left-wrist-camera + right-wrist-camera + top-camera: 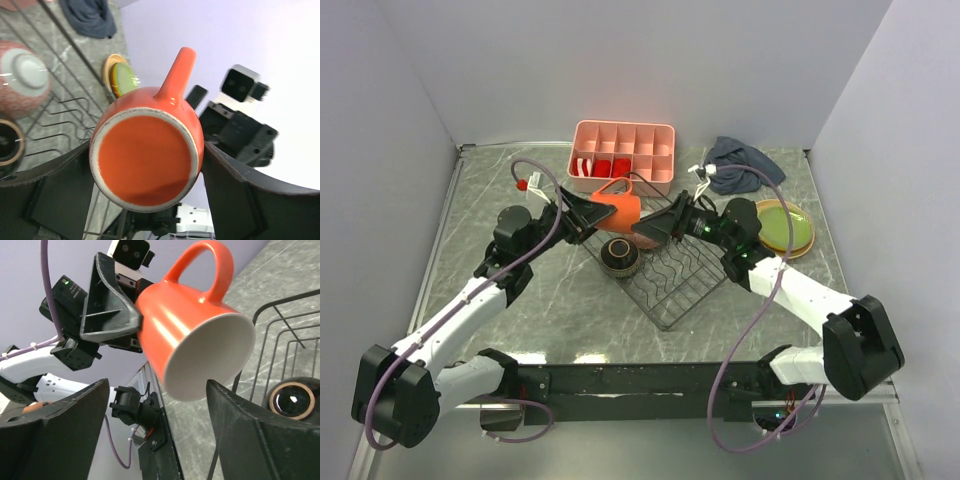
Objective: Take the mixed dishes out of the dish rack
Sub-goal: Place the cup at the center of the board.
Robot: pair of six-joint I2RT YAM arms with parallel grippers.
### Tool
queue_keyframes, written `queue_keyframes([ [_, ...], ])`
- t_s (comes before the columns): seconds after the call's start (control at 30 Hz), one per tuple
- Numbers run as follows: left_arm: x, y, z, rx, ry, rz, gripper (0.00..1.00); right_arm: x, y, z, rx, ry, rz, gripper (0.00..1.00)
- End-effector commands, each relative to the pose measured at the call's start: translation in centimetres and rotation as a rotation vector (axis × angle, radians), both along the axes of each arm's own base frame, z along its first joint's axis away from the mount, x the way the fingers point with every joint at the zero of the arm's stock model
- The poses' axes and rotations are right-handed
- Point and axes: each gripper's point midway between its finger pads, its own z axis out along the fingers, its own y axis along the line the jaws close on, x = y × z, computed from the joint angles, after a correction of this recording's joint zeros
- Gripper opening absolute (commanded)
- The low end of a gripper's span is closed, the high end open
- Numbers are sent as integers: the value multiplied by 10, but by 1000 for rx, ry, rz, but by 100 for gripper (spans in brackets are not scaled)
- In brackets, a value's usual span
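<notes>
Grey marbled table point(570, 315) enclosed by pale walls, seen from above. The black wire dish rack point(675, 285) lies at centre. The left tool point(595, 212) holds the orange mug point(620, 208) in the air above the rack's far-left corner. The right tool point(660, 228) faces the mug from the rack's other side. A dark-brown bowl point(619, 256) sits at the rack's left edge. Stacked plates point(785, 228) lie on the table right of the rack, and a pink tray point(622, 150) and a dark cloth point(740, 165) lie beyond it.

Left wrist view. The left tool's jaws are closed on the sides of the mug point(147, 160), whose base faces the camera with the handle pointing up. Below, in the rack point(65, 100), a pinkish speckled bowl point(22, 77) rests upside down, with the dark-brown bowl point(7, 145) beside it. The plates point(120, 77) lie just outside the rack.

Right wrist view. The right tool's jaws stand wide apart and hold nothing. The mug point(195, 325) hangs ahead of them, mouth toward the camera, above the rack point(285, 340). The dark-brown bowl point(292, 400) sits inside the rack.
</notes>
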Motion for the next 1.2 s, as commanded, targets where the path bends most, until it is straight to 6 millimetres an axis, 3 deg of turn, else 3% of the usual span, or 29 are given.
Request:
queue_keyframes([
  [0.0,-13,-8,59,-155,-163,-58,41,-3,10,36,61,-116,56,82],
  [0.13,-15,-13,51,-172,-144,-58,41,-5,19,38,73,-132,98,75],
  [0.33,-18,-15,45,-226,-125,-54,41,-14,27,39,88,-147,159,52],
  [0.43,-18,-16,41,-238,-111,-55,41,-17,26,37,80,-148,163,34],
  [0.47,-19,-16,40,-238,-111,-57,42,-17,26,36,74,-154,161,23],
  [0.53,-20,-17,36,-236,-107,-59,42,-19,25,35,60,-154,160,13],
  [0.6,-20,-15,33,-232,-106,-53,48,-19,24,34,43,-166,154,1],
  [0.9,-18,-1,8,-20,-104,37,97,-22,6,22,-164,-191,88,0],
  [1.0,-13,13,12,87,-160,111,99,-23,-7,17,-267,-202,53,0],
  [1.03,-10,21,1,147,-128,151,99,-20,-13,12,-315,-172,23,0],
  [1.1,-9,34,7,240,-180,197,100,-16,-22,8,-378,-190,-6,0],
  [1.13,-9,41,-5,304,-149,219,100,-15,-28,4,-424,-165,-29,0],
  [1.17,-6,54,-3,365,-175,276,99,-11,-35,3,-463,-186,-54,0],
])
